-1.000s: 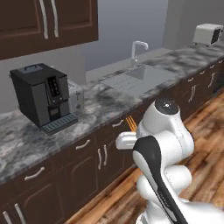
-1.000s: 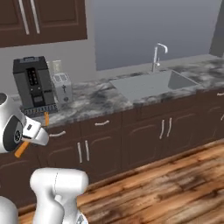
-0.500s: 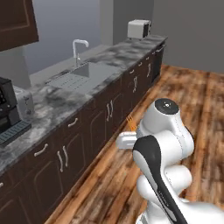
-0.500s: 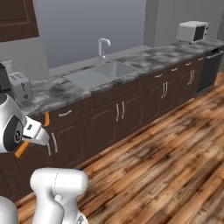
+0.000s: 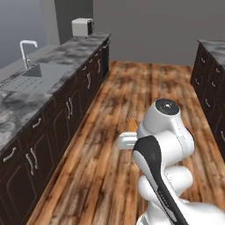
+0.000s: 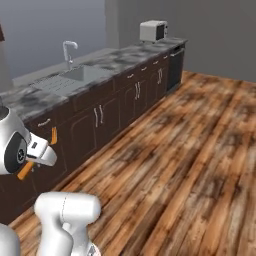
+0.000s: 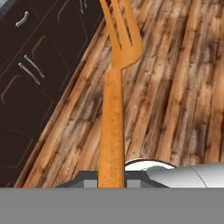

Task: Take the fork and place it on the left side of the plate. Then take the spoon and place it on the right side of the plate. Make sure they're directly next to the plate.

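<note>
The fork (image 7: 114, 109) fills the middle of the hand view: a slim, bright orange piece with a faintly speckled surface, its flat handle running straight up from the bottom of the picture and widening into a broad head. The tines are long and slim, with narrow slots between them, and their ends run off the top edge. The handle's lower end sits right between the tool's (image 7: 111, 178) dark fingers, which are nearly closed and clamped on it, so the fork is held up in the air, well clear of everything.

Beneath it lies the wooden floor (image 7: 183, 87), planks of mixed brown running diagonally, and dark cabinet doors (image 7: 30, 78) with pale metal handles along the left.

From the right base view, the fork (image 6: 53, 135) shows as two orange bits, one poking up above the white hand and one slanting down below it, beside the robot's round joint. In the left base view a sliver of orange (image 5: 131, 123) peeks out above the pale hand, over the floor.

Along the wall runs a grey marbled bench (image 6: 125, 55) with a sink (image 6: 82, 74), a curved faucet (image 6: 67, 50), and a pale toaster oven (image 6: 153, 30) at its far end.
</note>
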Robot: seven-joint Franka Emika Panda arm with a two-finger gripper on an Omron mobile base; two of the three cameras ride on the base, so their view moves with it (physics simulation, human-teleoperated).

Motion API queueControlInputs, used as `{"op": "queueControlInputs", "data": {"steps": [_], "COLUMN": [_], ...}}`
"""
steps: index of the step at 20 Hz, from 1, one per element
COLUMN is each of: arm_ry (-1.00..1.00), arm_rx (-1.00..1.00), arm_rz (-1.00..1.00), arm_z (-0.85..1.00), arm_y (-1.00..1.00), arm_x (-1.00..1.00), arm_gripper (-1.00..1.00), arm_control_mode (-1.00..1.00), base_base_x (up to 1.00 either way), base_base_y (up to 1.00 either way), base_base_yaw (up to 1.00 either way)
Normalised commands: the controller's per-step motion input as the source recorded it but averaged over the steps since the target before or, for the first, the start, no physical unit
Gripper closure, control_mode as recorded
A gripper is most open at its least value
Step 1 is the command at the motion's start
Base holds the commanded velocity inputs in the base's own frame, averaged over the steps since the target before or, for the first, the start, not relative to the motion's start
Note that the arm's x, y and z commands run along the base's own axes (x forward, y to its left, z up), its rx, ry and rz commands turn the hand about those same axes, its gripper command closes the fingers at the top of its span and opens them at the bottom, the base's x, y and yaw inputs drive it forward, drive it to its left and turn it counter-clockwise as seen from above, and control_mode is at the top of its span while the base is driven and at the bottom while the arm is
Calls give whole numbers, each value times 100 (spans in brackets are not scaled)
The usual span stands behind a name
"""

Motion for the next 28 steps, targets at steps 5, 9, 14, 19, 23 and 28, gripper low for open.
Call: {"op": "queueControlInputs", "data": {"steps": [5,9,14,19,23,28], "arm_ry": [0,0,0,0,0,0], "arm_rx": [0,0,0,0,0,0], "arm_rz": [0,0,0,0,0,0], "arm_z": [0,0,0,0,0,0], "arm_y": [0,0,0,0,0,0], "arm_x": [0,0,0,0,0,0], "arm_gripper": [100,100,100,100,100,100], "arm_control_mode": [100,100,100,100,100,100], "base_base_x": [-89,-40,-5,0,2,35], "base_base_y": [-16,-54,-95,-100,-100,-98], "base_base_yaw": [-35,-22,-7,0,0,-8]}}
